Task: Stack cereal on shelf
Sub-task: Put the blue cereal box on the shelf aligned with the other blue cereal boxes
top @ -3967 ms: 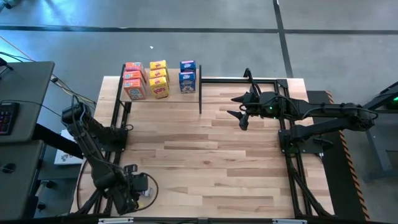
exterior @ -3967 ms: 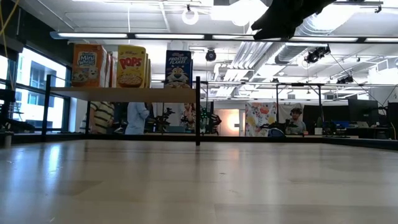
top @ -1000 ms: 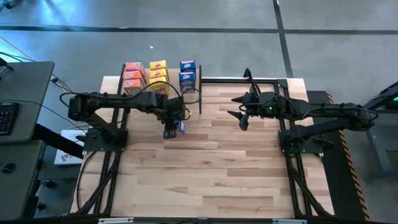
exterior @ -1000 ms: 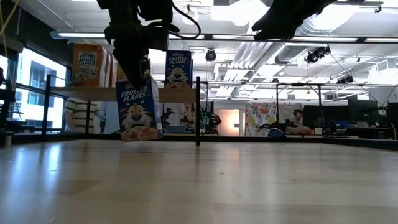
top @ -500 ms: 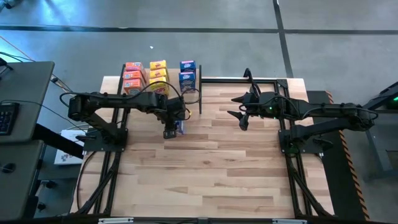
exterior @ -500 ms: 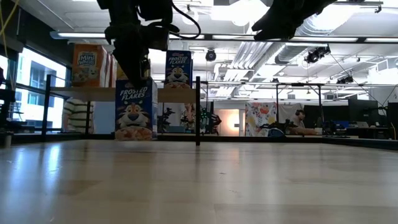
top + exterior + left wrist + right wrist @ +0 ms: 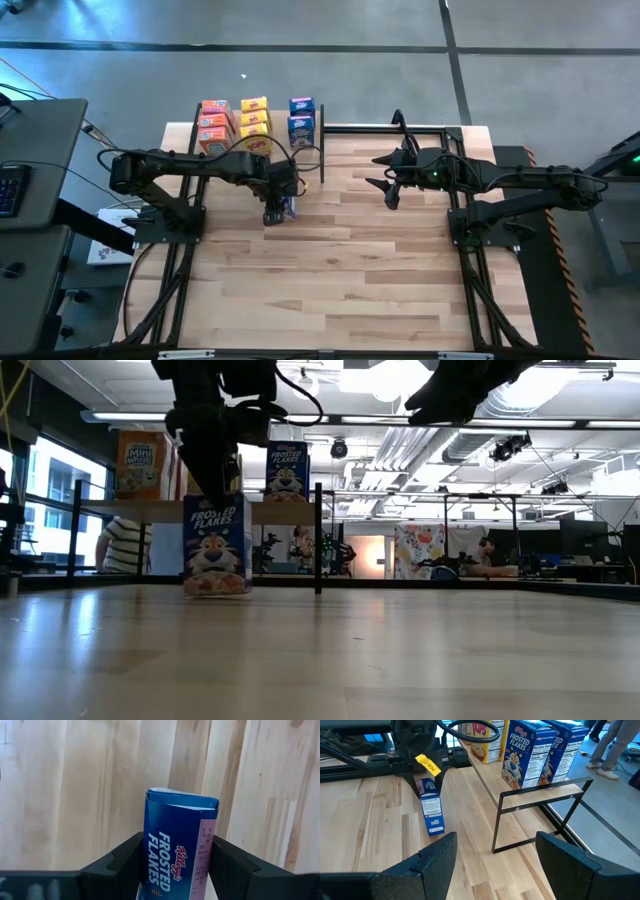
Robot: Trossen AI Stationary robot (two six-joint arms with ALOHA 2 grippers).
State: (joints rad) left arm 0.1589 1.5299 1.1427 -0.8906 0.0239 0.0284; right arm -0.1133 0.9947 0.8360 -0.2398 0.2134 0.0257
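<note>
The shelf (image 7: 258,150) stands at the table's far left, its board (image 7: 200,511) raised on black posts. On it stand orange-red boxes (image 7: 214,128), yellow boxes (image 7: 255,122) and two blue boxes (image 7: 301,120). My left gripper (image 7: 276,208) is just in front of the shelf, shut on a blue Frosted Flakes box (image 7: 216,547), which also shows in the right wrist view (image 7: 431,806). My right gripper (image 7: 385,187) hangs open and empty above the table's far right, its fingers wide apart in its own view (image 7: 495,855). My left gripper pinches the blue box's upper end (image 7: 156,870) between its two fingers (image 7: 227,867), one on each side. The fingers come from above, pointing down. The box stands upright below them, its bottom end (image 7: 216,592) down at the tabletop.
A black shelf post (image 7: 318,538) stands just right of the held box. A black metal frame (image 7: 400,128) runs along the table's far right edge. A person in a striped shirt (image 7: 125,545) is behind the table. Bare tabletop (image 7: 340,280) lies toward the near edge.
My left gripper has moved toward the table's far side and slightly to the right, still shut on the blue box. The box hung tilted and clear of the table a second ago. Now it is upright with its bottom at the tabletop.
</note>
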